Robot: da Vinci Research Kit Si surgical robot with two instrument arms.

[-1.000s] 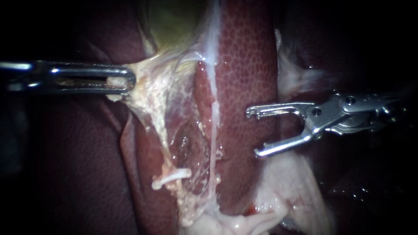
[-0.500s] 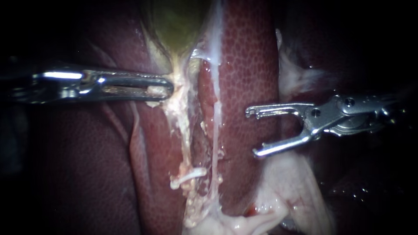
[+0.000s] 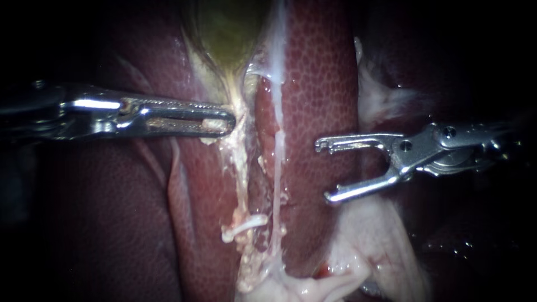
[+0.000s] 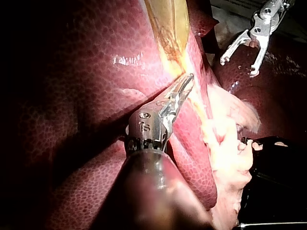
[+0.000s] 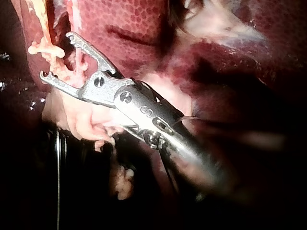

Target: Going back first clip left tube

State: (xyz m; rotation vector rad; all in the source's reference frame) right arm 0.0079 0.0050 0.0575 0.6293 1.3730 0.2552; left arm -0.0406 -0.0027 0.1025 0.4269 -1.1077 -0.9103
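My left instrument (image 3: 224,121) comes in from the left, its slotted jaws shut on pale tissue just below the green-yellow gallbladder (image 3: 226,33). From that grip a ragged pale left tube (image 3: 241,168) runs down to a white clip closed across it. Beside it lies a thin whitish right tube (image 3: 278,168). My right instrument (image 3: 323,171) hangs over the liver (image 3: 319,84) to the right of both tubes, jaws wide open and holding nothing. The left wrist view shows my left instrument (image 4: 184,84) shut at the gallbladder's (image 4: 168,19) lower end. In the right wrist view my right instrument (image 5: 56,55) gapes near the clip.
Pale fatty tissue (image 3: 369,246) spreads under and below my right instrument, with another pale patch (image 3: 380,98) above it. Dark red liver lobes (image 3: 112,223) fill the left side. A black object (image 4: 273,182) lies beyond the fatty tissue in the left wrist view.
My left instrument has moved to the right with the tissue in its jaws, so the stretched pale membrane has gathered into a narrow strand. My right instrument has stayed where it was, open.
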